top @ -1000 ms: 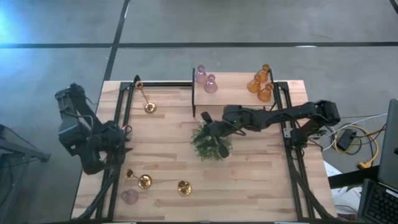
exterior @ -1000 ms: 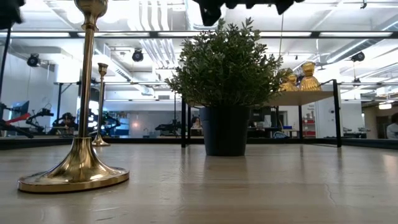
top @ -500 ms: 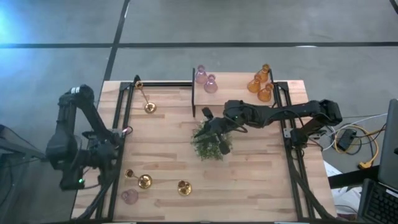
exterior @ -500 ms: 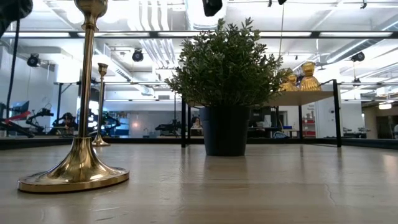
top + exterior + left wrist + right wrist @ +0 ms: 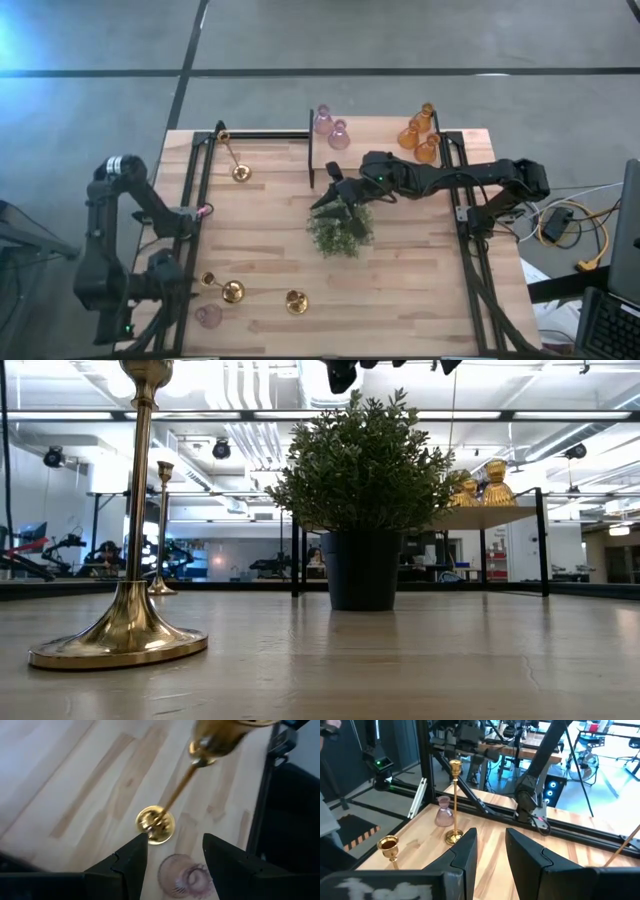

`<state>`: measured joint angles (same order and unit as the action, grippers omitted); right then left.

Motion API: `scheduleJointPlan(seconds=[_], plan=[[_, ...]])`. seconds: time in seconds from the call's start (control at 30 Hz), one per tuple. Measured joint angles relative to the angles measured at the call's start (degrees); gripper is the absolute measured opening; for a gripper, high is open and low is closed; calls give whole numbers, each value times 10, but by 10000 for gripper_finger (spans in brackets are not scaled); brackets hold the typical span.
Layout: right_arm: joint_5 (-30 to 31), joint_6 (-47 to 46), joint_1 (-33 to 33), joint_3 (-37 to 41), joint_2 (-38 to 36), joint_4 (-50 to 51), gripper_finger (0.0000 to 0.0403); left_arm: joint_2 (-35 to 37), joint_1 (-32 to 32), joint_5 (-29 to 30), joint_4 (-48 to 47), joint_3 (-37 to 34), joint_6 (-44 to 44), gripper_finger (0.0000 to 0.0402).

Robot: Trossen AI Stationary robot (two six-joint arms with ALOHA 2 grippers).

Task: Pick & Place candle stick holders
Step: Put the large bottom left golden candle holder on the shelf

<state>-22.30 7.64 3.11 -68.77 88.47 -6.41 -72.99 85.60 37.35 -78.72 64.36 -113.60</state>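
Observation:
Three brass holders stand on their round bases on the table: one at the far left (image 5: 240, 172), two near the front (image 5: 232, 291) (image 5: 296, 302). One pink glass holder (image 5: 208, 316) stands at the near left corner. Two more pink holders (image 5: 331, 127) and three amber ones (image 5: 419, 135) stand on the far shelf. My left gripper (image 5: 180, 285) is open and empty above the near left corner; in its wrist view its fingers (image 5: 175, 855) frame the pink holder (image 5: 185, 877) and a brass base (image 5: 155, 824). My right gripper (image 5: 335, 195) is open and empty over the plant's far edge.
A bushy green plant in a dark pot (image 5: 340, 230) stands mid-table, right below my right gripper; it also shows in the low view (image 5: 365, 490). Black frame rails (image 5: 200, 200) (image 5: 465, 220) run along both table sides. Bare wood lies between the plant and the near edge.
My left gripper has gone toward the table's near edge, down to the brass and pink holders at the near left corner. My right gripper has drawn back from over the plant toward the far edge.

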Motion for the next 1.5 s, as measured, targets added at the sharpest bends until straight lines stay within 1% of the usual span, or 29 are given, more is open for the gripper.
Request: scheduleJointPlan(seconds=[0.23, 0.4, 0.63, 0.83, 1.1, 1.2, 1.3, 1.4, 1.5], plan=[[0, -1, 0, 0, 0, -1, 93, -27, -5, 40, 8, 0, 15, 194], [-1, -1, -1, 0, 0, 0, 86, -49, -8, 102, -7, -1, 30, 194], [-1, -2, -1, 0, 0, 1, 86, -53, -21, 113, 2, -16, 41, 194], [-2, -3, -1, 1, 0, 2, 93, -53, -22, 148, -2, -18, 57, 194], [-2, -6, -1, 1, 0, 2, 83, -54, -31, 167, -3, -18, 77, 194], [-2, -7, -1, 1, 0, 2, 79, -54, -38, 168, -24, -22, 80, 194], [-2, -12, -1, 1, 0, 2, 81, -52, -50, 157, -19, -25, 79, 194], [-3, -12, -1, 1, -2, 2, 86, -51, -67, 124, -3, -31, 89, 194], [-3, -12, -1, 1, -6, 2, 90, -47, -77, 121, 4, -31, 117, 194]])
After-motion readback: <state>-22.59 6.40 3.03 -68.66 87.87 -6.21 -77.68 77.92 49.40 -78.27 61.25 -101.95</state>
